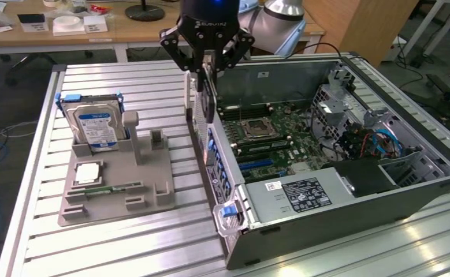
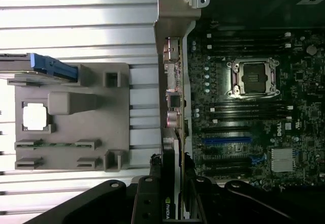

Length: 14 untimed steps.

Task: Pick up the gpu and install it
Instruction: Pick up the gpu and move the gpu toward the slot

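Observation:
My gripper (image 1: 207,68) is shut on the gpu (image 1: 207,101), a thin dark card that hangs on edge below the fingers. It is held over the rear wall of the open computer case (image 1: 429,190), at the side facing the grey holder. In the wrist view the gpu (image 2: 171,158) appears edge-on between the black fingers (image 2: 154,183), above the case's rear port panel (image 2: 172,76). The motherboard (image 1: 279,138) lies exposed inside the case, with a blue expansion slot (image 2: 226,140) just beside the card's line.
A grey parts holder (image 1: 116,199) sits on the slatted metal table (image 1: 125,86) at the exterior view's left. It carries a hard drive (image 1: 95,124), a processor chip (image 1: 88,171) and a memory stick (image 1: 105,189). A power supply (image 1: 302,193) fills the case's near corner.

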{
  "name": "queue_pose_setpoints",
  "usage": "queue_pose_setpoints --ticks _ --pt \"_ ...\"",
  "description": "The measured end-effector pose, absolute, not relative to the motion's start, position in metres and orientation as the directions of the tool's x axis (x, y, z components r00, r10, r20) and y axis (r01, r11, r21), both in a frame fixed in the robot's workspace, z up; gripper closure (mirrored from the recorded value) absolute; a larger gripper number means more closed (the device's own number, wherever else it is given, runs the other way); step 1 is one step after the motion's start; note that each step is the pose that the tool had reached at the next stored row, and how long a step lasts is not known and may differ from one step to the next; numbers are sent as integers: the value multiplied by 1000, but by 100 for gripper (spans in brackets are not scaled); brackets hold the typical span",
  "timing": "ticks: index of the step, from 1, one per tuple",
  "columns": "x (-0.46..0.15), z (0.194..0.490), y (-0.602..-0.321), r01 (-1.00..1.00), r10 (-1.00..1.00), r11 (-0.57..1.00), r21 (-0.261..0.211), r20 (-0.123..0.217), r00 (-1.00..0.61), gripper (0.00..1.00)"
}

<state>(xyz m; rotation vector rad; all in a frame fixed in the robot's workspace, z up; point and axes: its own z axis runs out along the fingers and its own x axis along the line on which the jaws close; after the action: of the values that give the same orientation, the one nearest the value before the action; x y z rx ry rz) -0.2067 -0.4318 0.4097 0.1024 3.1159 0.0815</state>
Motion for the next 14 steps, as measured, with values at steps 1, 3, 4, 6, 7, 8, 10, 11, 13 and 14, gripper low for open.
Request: queue_pose_setpoints --ticks 1,3,4,6,7,8,10,11,13,14 --pt "-204 410 -432 65 66 996 53 -21 -998 73" --pt "-199 410 -432 65 66 996 53 -21 -998 73" --pt "-196 410 -432 65 66 996 53 -21 -998 73" --pt "-191 410 -432 65 66 996 53 -21 -998 73" --pt "-188 410 -432 65 66 996 53 -21 -998 73" --pt "-185 410 -432 65 66 996 53 -21 -998 73" --pt "-179 410 -432 65 66 996 53 -21 -998 73" --pt "-176 410 -432 65 66 996 53 -21 -998 73" --pt "-171 410 -432 65 66 996 53 -21 -998 73" --pt "-168 410 -432 65 66 996 53 -21 -998 73"
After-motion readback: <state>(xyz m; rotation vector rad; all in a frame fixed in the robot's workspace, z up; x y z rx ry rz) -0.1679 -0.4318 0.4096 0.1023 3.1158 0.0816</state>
